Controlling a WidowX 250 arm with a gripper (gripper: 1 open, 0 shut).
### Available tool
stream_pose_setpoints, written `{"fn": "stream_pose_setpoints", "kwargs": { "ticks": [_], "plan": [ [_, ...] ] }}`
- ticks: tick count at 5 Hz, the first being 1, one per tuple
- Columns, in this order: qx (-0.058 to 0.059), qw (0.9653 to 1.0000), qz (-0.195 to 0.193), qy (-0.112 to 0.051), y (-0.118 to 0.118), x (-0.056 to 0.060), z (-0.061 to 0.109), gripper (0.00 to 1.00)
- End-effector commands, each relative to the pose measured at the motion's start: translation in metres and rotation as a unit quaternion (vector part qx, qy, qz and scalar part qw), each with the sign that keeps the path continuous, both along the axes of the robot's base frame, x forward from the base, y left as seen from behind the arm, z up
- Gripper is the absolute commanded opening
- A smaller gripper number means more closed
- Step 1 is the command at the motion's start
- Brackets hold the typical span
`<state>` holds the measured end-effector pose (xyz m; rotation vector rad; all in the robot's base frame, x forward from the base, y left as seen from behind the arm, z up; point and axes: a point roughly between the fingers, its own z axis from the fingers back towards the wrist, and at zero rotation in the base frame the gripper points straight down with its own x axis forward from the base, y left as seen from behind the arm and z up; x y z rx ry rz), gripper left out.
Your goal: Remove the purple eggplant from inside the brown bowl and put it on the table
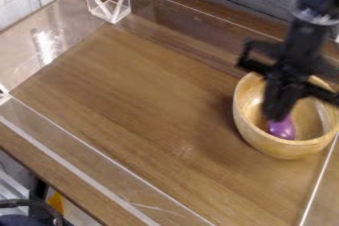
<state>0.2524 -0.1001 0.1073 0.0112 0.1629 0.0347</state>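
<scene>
The brown bowl (260, 139) stands on the table (146, 91) near its right edge. The purple eggplant (280, 129) lies inside it, and only its lower end shows below the arm. My gripper (282, 114) points down into the bowl, right over the eggplant's upper part. Its fingers are pressed together, shut. I cannot tell whether the tips touch the eggplant. The black arm hides the far side of the bowl's inside.
Clear acrylic walls (79, 175) run along the table's edges. A small clear angled stand (109, 2) sits at the back left corner. Bare wood stretches left of the bowl.
</scene>
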Motion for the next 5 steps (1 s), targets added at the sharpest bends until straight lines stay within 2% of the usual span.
{"fn": "stream_pose_setpoints", "kwargs": {
  "ticks": [1,2,4,5],
  "plan": [
    [-0.010,0.9994,0.018,-0.028,0.019,-0.010,0.016,0.00],
    [-0.007,0.9995,0.023,-0.021,0.029,-0.022,0.013,0.00],
    [-0.025,0.9992,-0.009,-0.030,-0.005,-0.001,0.034,0.00],
    [-0.028,0.9990,-0.005,-0.035,-0.001,-0.006,0.040,0.00]
  ]
}}
